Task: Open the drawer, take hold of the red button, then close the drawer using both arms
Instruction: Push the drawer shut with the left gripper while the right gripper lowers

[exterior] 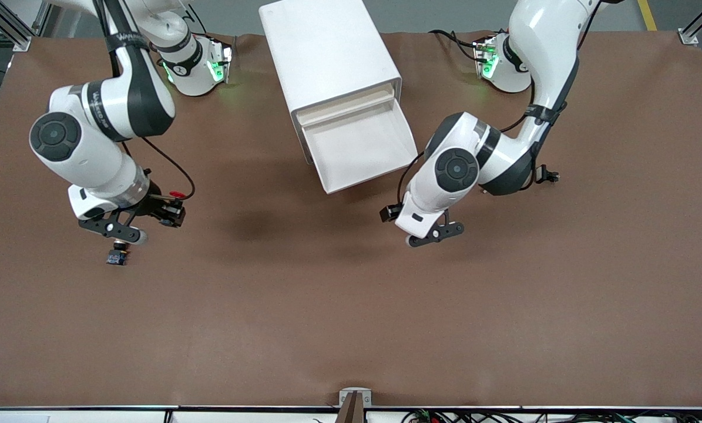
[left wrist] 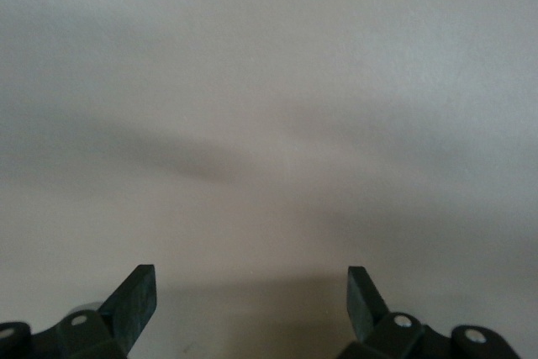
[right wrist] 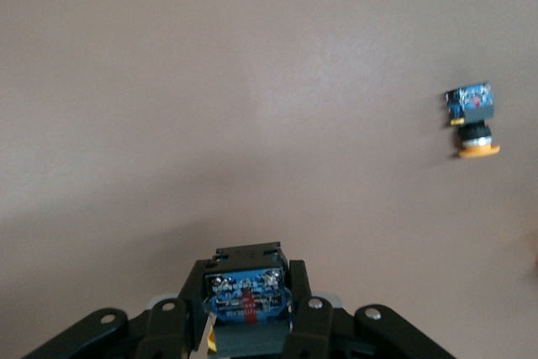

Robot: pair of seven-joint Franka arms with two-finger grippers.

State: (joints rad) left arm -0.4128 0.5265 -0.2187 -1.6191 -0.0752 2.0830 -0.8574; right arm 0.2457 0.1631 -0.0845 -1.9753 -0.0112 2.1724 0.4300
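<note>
Button: front view shows its red cap poking out at the right gripper, up over the bare table toward the right arm's end.
Drawer: front view, pulled out of the white cabinet, its tray bare and its front edge toward the camera.
Second button: front view, a small black-and-blue one lying on the table, just nearer the camera than the right arm's hand.
Left gripper: front view, well above the table just camera-side of the drawer's front corner.
Left gripper, left wrist view: jaws spread wide with nothing between them; only plain pale surface below.
Right gripper, right wrist view: fingers clamped on the button's black-and-blue body.
Second button, right wrist view: orange-yellow cap, lying on its side on the table, well apart from the gripper.
</note>
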